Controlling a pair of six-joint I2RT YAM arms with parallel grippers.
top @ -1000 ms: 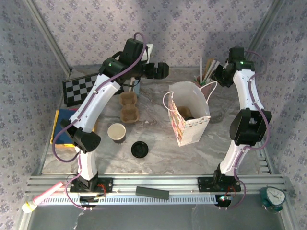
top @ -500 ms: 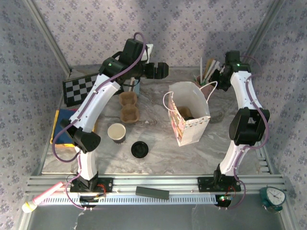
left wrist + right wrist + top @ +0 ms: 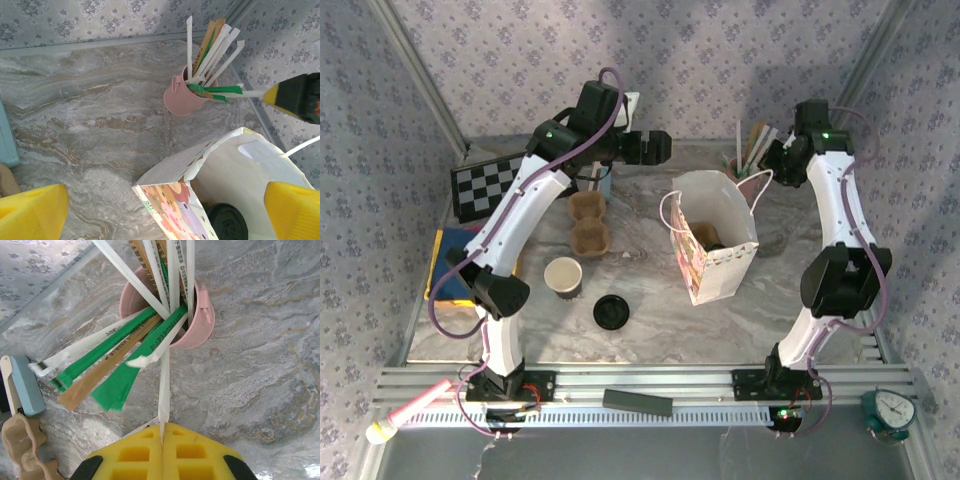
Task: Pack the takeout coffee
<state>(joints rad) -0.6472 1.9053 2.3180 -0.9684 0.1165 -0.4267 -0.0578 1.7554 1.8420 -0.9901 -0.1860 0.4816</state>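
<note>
Hovering by the pink cup (image 3: 735, 165) in the top view, right claw (image 3: 775, 160) has the bag (image 3: 718, 272) near-left of it. Left wrist: coffee (image 3: 227, 222) sits inside that bag, left claw (image 3: 162, 215) gaping, empty. Right wrist: claw pinched shut on a white straw (image 3: 164, 390).

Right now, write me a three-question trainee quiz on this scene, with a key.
1. True or false: the right gripper is shut on a white wrapped straw sticking out of the pink cup.
2. Where is the lidded takeout coffee? A) inside the paper bag B) beside the checkerboard C) in the left gripper
3. Fill in: the left gripper's jaws stand ____.
Key: 1 true; 2 A; 3 open.
</note>
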